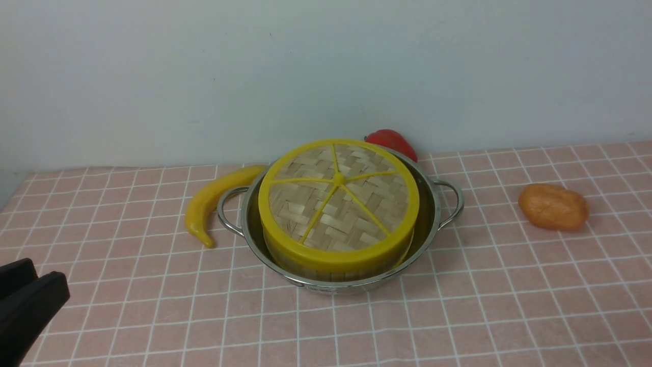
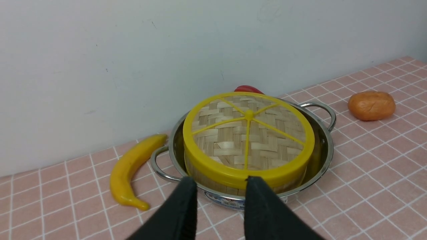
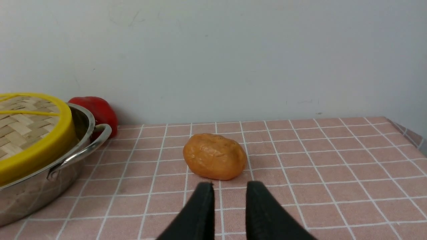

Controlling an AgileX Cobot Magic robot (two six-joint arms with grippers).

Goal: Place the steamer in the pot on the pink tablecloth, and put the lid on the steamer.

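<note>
The lid [image 1: 338,196], a woven disc with a yellow rim and spokes, lies flat on the steamer [image 1: 326,275]. Only the steamer's bamboo wall shows under it. The steamer stands inside the steel pot [image 1: 433,214] on the pink tablecloth [image 1: 458,306]. My left gripper [image 1: 45,275] is open and empty at the near left, well short of the pot. In the left wrist view, the left gripper [image 2: 221,181] faces the pot [image 2: 320,156], lid [image 2: 248,136] and steamer wall [image 2: 217,186]. My right gripper [image 3: 230,185] is open and empty, right of the pot [image 3: 33,186] and lid [image 3: 23,123].
A yellow banana [image 1: 214,201] lies just left of the pot's left handle. A red pepper [image 1: 392,140] sits behind the pot by the wall. An orange potato-like lump [image 1: 553,206] lies to the right, just ahead of my right gripper [image 3: 213,156].
</note>
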